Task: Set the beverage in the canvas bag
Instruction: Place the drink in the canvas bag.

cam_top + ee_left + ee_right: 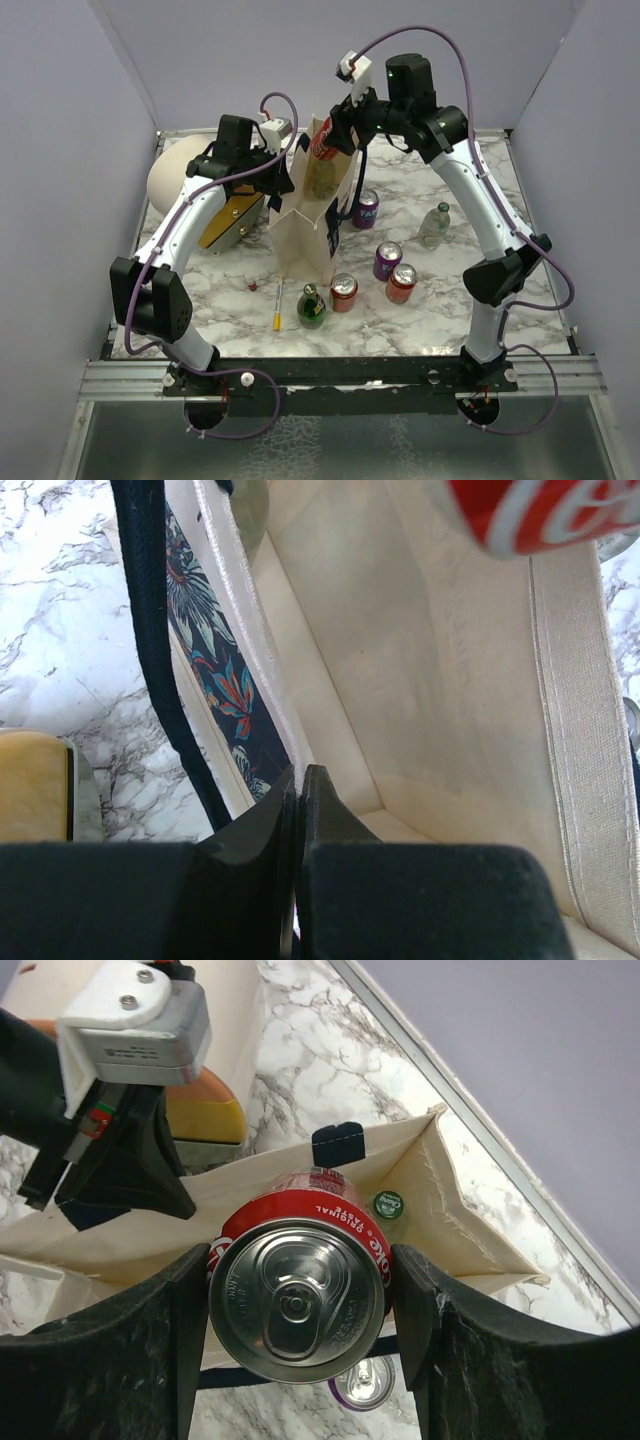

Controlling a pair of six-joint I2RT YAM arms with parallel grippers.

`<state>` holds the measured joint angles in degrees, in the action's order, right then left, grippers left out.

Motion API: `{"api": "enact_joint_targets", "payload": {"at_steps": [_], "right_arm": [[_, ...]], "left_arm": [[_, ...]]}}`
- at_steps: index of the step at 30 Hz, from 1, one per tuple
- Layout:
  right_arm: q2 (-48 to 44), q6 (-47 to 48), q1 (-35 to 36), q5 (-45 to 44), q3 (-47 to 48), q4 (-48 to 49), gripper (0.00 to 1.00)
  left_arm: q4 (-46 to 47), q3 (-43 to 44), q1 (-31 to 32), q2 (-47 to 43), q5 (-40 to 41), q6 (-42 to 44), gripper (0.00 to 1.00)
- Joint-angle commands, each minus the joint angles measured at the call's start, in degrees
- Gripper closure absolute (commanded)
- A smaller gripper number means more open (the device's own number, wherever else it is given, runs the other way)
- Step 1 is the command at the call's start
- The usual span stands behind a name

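The cream canvas bag (305,235) stands upright mid-table with its mouth open; its navy strap and dark print show in the left wrist view (430,680). My left gripper (284,186) (300,772) is shut on the bag's left rim, one finger inside and one outside. My right gripper (335,140) (300,1255) is shut on a red cola can (290,1305), holding it tilted just above the bag's mouth (445,1185). The can also shows in the top view (322,150) and the left wrist view (545,515). A green-capped bottle stands inside the bag.
Right of the bag stand two purple cans (367,208) (387,260), two red cans (401,283) (343,292) and a clear bottle (433,225). A green bottle (311,306) and a yellow pen (278,310) lie in front. A cream-and-orange drum (185,175) sits at the back left.
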<state>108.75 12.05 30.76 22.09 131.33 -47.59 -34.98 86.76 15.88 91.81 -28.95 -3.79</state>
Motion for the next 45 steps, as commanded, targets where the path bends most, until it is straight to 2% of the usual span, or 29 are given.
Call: {"api": "enact_joint_targets", "payload": {"at_steps": [1, 6, 23, 29, 38, 45], "right_arm": [[2.41, -0.25, 0.97, 2.14, 4.95, 2.67, 0.99], [6.40, 1.33, 1.66, 1.45, 8.03, -0.64, 0.99], [11.28, 5.90, 2.06, -2.61, 6.86, -7.33, 0.99], [12.65, 7.96, 2.11, -7.65, 6.87, -10.33, 0.99], [12.13, 11.68, 2.11, -12.55, 4.28, -10.57, 0.99], [15.18, 11.07, 2.11, -10.40, 6.35, -9.37, 0.99]], "left_arm": [[-0.70, -0.80, 0.11, -2.34, -0.49, -0.58, 1.00], [-0.57, -0.80, 0.07, -2.16, -0.68, -0.60, 1.00], [-0.52, -1.04, 0.11, -2.17, -0.54, -0.43, 1.00], [-0.30, -2.08, 0.12, -2.29, -0.49, -0.13, 1.00], [-0.35, -2.54, 0.12, -2.58, -0.16, 0.94, 1.00], [-0.30, -3.86, 0.12, -3.17, 0.03, 1.60, 1.00]]}}
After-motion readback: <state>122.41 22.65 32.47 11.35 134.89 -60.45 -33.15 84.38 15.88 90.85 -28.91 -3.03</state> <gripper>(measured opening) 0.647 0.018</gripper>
